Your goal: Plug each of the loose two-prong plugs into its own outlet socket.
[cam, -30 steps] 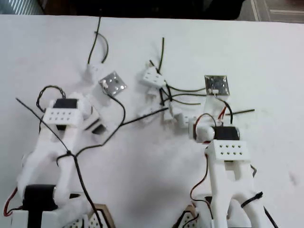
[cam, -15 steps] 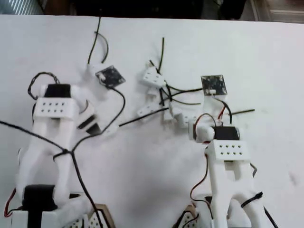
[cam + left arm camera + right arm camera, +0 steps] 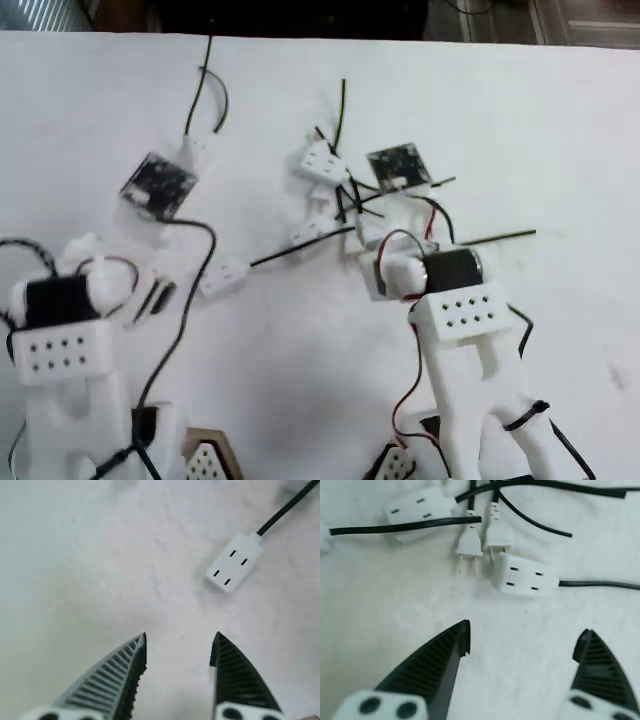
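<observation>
Right end effector (image 3: 525,630): jaws wide apart with nothing between them, hanging over the bare bench (image 3: 560,120) just short of the cord tangle (image 3: 345,200) near the bench's middle. The wide opening looks meant to drop around a plug body.
Left end effector (image 3: 180,637): jaws apart and empty, low over the bench toward its left edge. The lone socket lies beyond its tips and off to one side, so it is not yet lined up.
Lone socket (image 3: 235,562): a white block with four slots facing up and a black cord leaving one end. It sits apart from the tangle, probably within the left arm's reach for steadying.
First plug (image 3: 469,542): white and lying flat, unplugged, with two thin bare prongs pointing toward the right end effector.
Second plug (image 3: 496,535): lies just beside the first and parallel to it, its tip at the near socket's corner. I cannot tell whether its prongs are seated.
Near socket (image 3: 525,575): white, slots up, with a black cord leaving one end.
Far socket (image 3: 415,507): white, with a black cord lying across it.
Next move: a plug likely needs lifting and turning prongs-down, since the slots face up.
</observation>
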You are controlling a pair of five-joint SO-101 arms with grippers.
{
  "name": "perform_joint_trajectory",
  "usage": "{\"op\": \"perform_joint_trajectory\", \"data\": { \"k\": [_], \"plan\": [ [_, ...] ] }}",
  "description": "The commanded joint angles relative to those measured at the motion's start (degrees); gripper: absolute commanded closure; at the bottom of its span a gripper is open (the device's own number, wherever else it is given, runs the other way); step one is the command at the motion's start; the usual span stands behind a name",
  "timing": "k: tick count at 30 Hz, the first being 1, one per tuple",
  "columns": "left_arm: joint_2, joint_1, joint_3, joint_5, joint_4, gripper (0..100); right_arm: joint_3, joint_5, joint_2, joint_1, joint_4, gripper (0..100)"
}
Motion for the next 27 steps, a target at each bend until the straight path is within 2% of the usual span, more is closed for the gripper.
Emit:
{"op": "perform_joint_trajectory", "data": {
  "k": [1, 6, 11, 14, 21, 27],
  "plan": [
    [-5.8, -5.2, 10.2, 0.8, -7.9, 79, -5.0, 0.4, 0.1, -5.1, 1.4, 66.9],
    [-8.5, -8.9, 24.9, 0.8, -22.2, 79, -9.8, 1.4, 4.1, -8.9, 1.4, 67.0],
    [-8.7, -8.7, 34.4, 1.2, -29.9, 79, -18.5, 4.0, 18.7, -9.5, 1.5, 70.7],
    [-8.8, -10.3, 34.8, 1.2, -30.4, 79, -24.8, 4.0, 28.8, -9.5, 1.4, 74.1],
    [-8.8, -11.2, 35.8, 1.0, -30.4, 79, -37.4, 4.0, 49.3, -9.5, 1.5, 74.1],
    [-8.8, -11.2, 35.9, 0.9, -30.4, 79, -43.3, 3.9, 60.2, -9.2, 1.7, 74.3]
  ]
}}
